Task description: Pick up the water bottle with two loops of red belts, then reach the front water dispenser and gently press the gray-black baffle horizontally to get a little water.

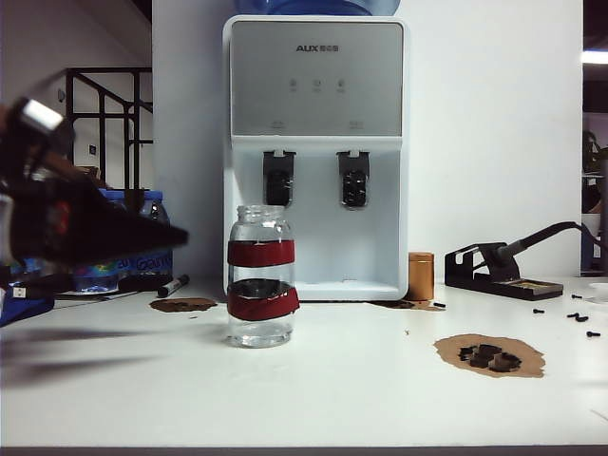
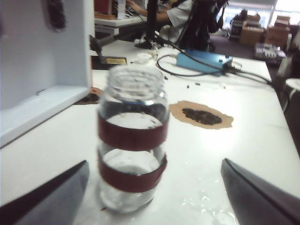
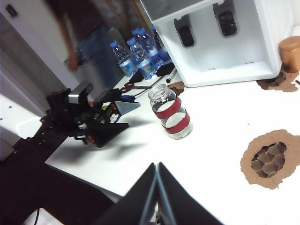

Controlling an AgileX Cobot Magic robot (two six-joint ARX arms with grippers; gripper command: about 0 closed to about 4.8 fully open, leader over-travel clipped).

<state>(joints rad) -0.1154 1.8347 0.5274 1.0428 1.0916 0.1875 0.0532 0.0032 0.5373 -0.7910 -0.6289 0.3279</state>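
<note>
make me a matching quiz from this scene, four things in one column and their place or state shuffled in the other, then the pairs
Things
1. water bottle
2. left gripper
3. right gripper
4. gray-black baffle

Place or state
A. fingers pressed together, raised above the near table edge
B. stands upright on the table in front of the water dispenser, two red bands around it
C. under the dispenser's silver panel, left of the other lever
D. wide open, facing the bottle, not touching it

Pairs: 1-B, 2-D, 3-A, 4-C

The water bottle (image 1: 260, 275) stands on the table (image 1: 361, 399) before the water dispenser (image 1: 316, 157).
</note>
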